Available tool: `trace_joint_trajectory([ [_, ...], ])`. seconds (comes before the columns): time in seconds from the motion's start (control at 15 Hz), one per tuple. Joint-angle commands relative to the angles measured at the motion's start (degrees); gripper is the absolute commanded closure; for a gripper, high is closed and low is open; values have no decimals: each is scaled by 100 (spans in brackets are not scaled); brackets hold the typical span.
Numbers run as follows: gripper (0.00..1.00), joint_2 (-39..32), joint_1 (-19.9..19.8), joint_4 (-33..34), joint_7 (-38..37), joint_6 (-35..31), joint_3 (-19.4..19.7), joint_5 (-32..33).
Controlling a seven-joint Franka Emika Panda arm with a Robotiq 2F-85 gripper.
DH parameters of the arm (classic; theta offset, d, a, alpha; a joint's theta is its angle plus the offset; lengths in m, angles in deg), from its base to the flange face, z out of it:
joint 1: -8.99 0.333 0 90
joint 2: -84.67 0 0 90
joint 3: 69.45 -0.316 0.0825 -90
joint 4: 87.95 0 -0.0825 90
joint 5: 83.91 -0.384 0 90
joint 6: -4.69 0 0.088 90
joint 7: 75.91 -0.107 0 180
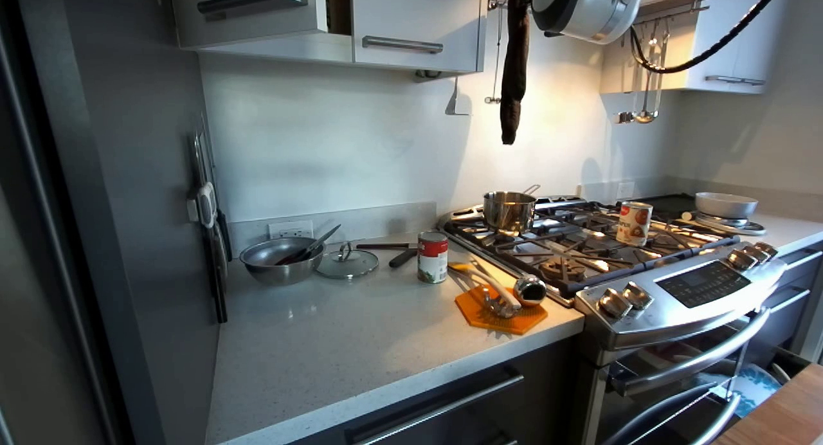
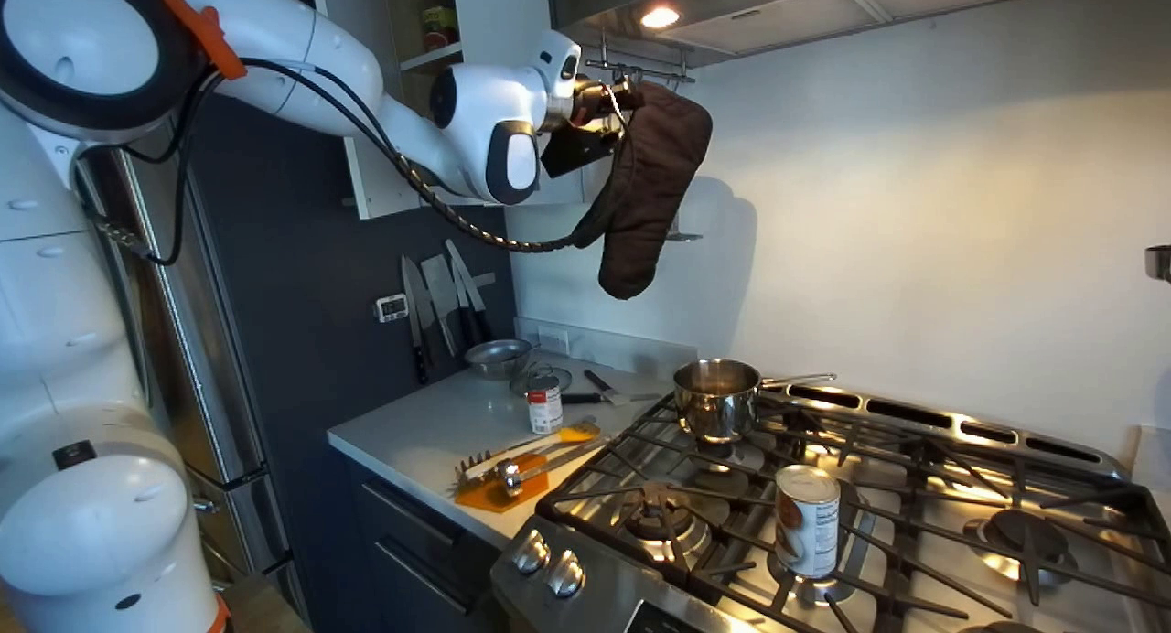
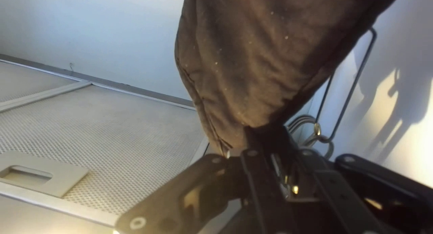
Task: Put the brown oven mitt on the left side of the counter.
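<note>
Gripper (image 3: 267, 135): my jaws are drawn together, one end of the dark cloth pinched at the tips.
Brown oven mitt (image 2: 651, 189): hanging lengthwise from my grip in both exterior views, in the air, higher than the counter (image 1: 302, 361) and clear of it.
Utensil rail (image 2: 660, 71): near my fingertips, under the range hood (image 2: 778, 11); whether its hooks touch the cloth, I cannot tell.
On the counter: a steel mixing bowl (image 1: 280, 278) with a utensil leaning in it, a glass lid (image 1: 357, 265) just beside the bowl, and an upright red-and-white can (image 1: 432, 258).
Orange trivet (image 1: 472, 316): flat, near the gas stove (image 1: 669, 329); a pasta server (image 1: 505, 294) and a ladle (image 1: 530, 289) lie partly over it.
On the grates: a saucepan (image 2: 723, 413) and, well apart from it, an upright food can (image 2: 807, 523).
</note>
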Motion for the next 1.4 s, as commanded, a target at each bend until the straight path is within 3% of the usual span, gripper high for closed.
trace_joint_trajectory([
  [0.0, 96, 168, 10, -160, 602, -231, -156, -636],
  [0.6, 96, -2, 97, -91, 2634, -1106, -652, -2781],
  [1.33, 96, -357, 283, 394, 4073, -2268, -1135, -3851],
])
